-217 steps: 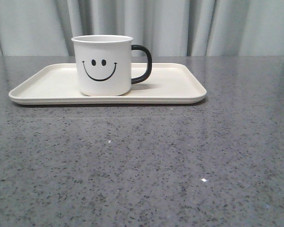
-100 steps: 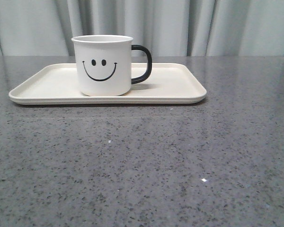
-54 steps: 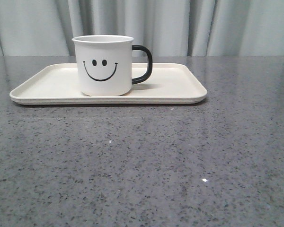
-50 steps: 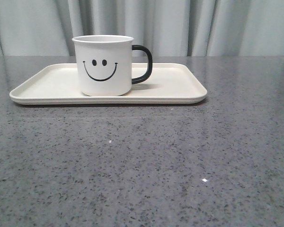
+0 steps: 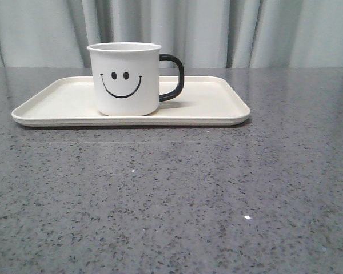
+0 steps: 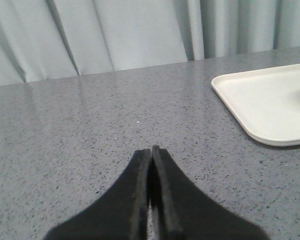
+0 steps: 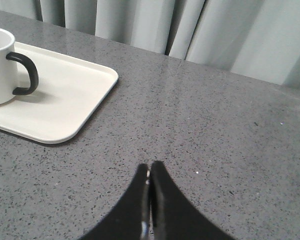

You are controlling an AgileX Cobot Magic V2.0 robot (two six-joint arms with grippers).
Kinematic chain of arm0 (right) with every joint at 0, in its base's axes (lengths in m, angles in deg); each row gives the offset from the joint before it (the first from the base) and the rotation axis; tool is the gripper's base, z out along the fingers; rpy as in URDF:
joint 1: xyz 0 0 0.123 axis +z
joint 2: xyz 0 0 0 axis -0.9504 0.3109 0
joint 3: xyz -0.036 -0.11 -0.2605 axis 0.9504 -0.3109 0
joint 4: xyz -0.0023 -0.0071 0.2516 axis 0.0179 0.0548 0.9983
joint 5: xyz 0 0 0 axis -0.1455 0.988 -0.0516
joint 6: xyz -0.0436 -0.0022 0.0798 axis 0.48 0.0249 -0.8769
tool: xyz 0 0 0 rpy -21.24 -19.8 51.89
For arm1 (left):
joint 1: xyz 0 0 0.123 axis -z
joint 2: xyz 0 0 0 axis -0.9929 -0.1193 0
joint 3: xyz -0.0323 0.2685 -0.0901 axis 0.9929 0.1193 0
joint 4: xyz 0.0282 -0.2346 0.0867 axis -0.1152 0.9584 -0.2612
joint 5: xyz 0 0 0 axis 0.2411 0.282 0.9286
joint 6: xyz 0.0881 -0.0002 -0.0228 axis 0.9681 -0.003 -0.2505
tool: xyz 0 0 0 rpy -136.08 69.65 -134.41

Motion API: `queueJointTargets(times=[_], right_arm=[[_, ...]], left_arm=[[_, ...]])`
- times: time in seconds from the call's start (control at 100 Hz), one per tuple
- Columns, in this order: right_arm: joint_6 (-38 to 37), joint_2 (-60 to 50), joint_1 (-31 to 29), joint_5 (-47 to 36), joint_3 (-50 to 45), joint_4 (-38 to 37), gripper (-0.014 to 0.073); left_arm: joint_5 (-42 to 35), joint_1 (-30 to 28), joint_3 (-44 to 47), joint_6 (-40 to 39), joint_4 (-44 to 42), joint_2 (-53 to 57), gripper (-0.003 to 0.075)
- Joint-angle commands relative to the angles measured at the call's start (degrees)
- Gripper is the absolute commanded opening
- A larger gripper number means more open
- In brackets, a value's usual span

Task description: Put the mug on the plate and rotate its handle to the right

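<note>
The mug (image 5: 126, 79) stands upright on the plate (image 5: 217, 108), its handle (image 5: 174, 77) pointing right. Left hand (image 6: 151, 150) and right hand (image 7: 149, 167) are closed, empty, apart from the plate, above the bench (image 5: 171, 200).

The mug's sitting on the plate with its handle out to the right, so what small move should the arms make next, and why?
Probably none beyond keeping both arms parked. The mug stands upright on the plate, the handle points right, and the left gripper and right gripper are shut, empty and off the plate. The job looks finished, so any nudge would risk turning the mug.
</note>
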Motion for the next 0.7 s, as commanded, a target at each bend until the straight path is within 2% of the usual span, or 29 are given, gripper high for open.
queueJointTargets(times=[0.0,0.26,0.69], right_arm=[[0.0,0.3,-0.4,-4.7,1.5,-0.8,-0.0065],[0.0,0.3,-0.4,-4.3,1.5,-0.8,-0.0065],[0.0,0.3,-0.4,-4.3,1.5,-0.8,-0.0065]], left_arm=[[-5.4,-1.5,1.2,0.6,2.0,3.2,-0.002],[-12.5,-2.2,7.3,0.6,2.0,3.9,-0.002],[-12.3,-2.2,7.2,0.6,2.0,3.9,-0.002]])
